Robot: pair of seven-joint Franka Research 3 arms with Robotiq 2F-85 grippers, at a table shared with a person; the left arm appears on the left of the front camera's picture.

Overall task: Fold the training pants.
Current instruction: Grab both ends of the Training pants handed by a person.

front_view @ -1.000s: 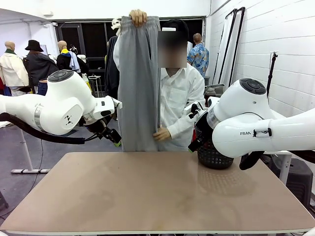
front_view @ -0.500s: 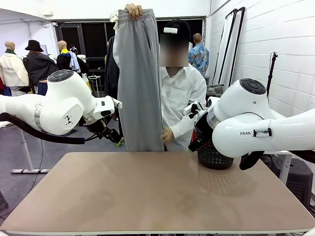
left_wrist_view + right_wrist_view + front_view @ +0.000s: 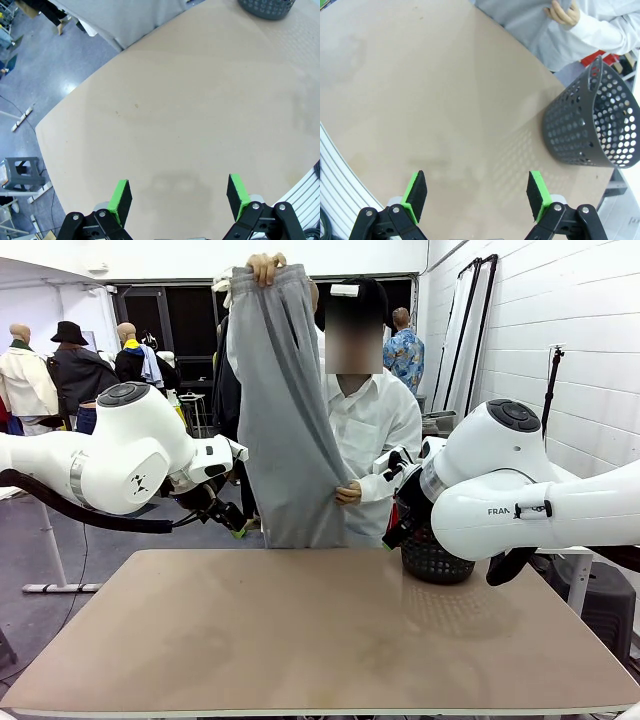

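Observation:
A person at the far side holds the light grey training pants (image 3: 283, 410) up in the air by the waistband with one raised hand (image 3: 265, 264). The other hand (image 3: 349, 493) grips the fabric low down and pulls it to the right. The pants' lower part (image 3: 530, 20) and hem (image 3: 135, 17) hang just beyond the table's far edge. My left gripper (image 3: 178, 196) stands open above the bare table, well short of the pants. My right gripper (image 3: 478, 194) is open too, with nothing between its green pads, over the table's right part.
A black mesh basket (image 3: 433, 558) stands at the table's far right corner, close to my right arm (image 3: 500, 500); its wall (image 3: 590, 122) shows ahead of the right gripper. The tan tabletop (image 3: 320, 630) stretches between both arms. My left arm (image 3: 120, 455) hovers by the far left corner.
The person's lower hand has risen and moved right, drawing the pants' lower part sideways. Both arms have stayed still.

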